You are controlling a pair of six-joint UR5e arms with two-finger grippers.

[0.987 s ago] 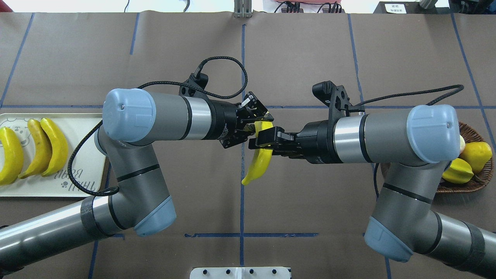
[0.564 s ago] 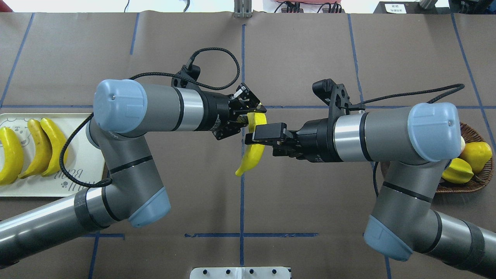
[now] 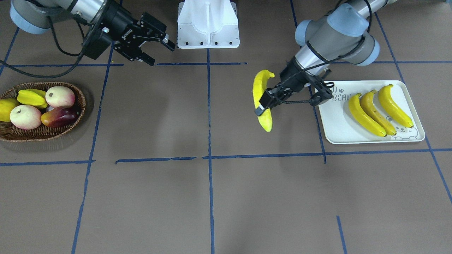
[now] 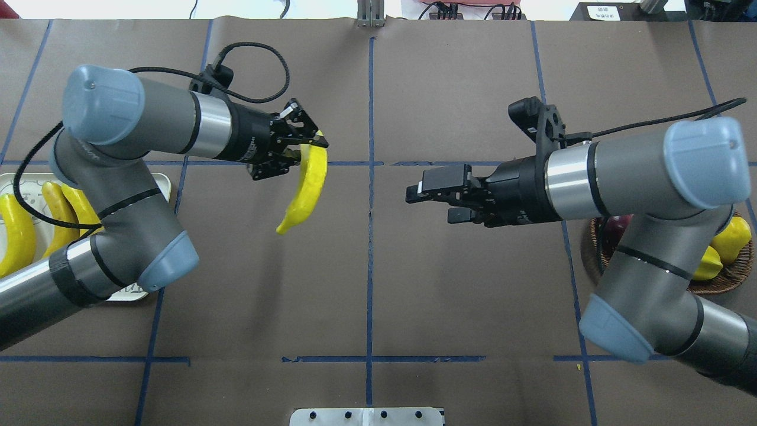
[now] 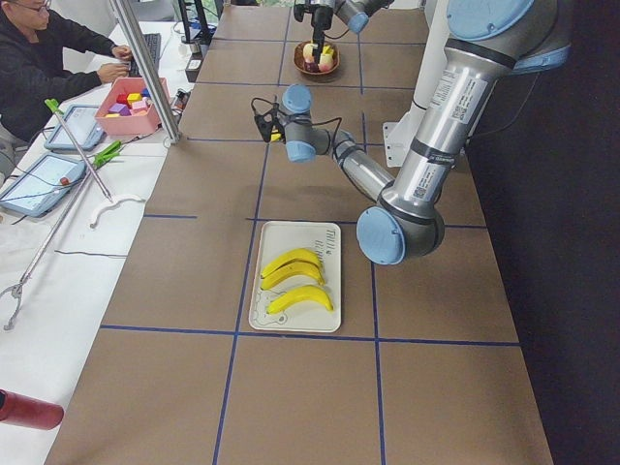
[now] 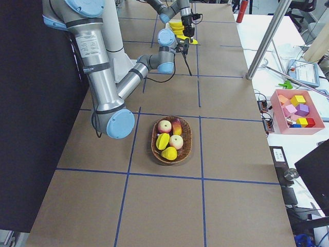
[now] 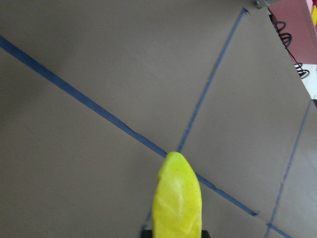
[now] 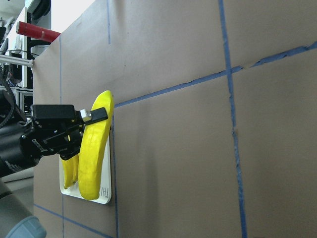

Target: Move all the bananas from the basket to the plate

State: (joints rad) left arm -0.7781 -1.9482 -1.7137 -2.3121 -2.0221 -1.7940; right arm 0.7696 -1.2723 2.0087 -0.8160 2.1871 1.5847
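So the left tool (image 4: 304, 155) is clamped on a banana (image 4: 304, 195) near one of its ends, and the rest of the fruit hangs out free above the bench (image 3: 212, 197), just short of the plate (image 3: 335, 135). I guess that end grip makes sense: the long body can be laid flat without the fingers hitting the rim. The right tool (image 4: 432, 204) sits well apart on the other side of the centre line, jaws spread and holding nothing. The layout explains the split: the basket (image 3: 42, 134) is at the right arm's end and the plate at the left arm's end, so each arm works its own side. Three bananas (image 3: 376, 109) already lie side by side on the plate, bunched toward the bear drawing, leaving a bare strip by the lettering for this one. In the basket I only see starfruit (image 3: 31, 97) and rounder fruit, so I reckon this is the last banana to go.
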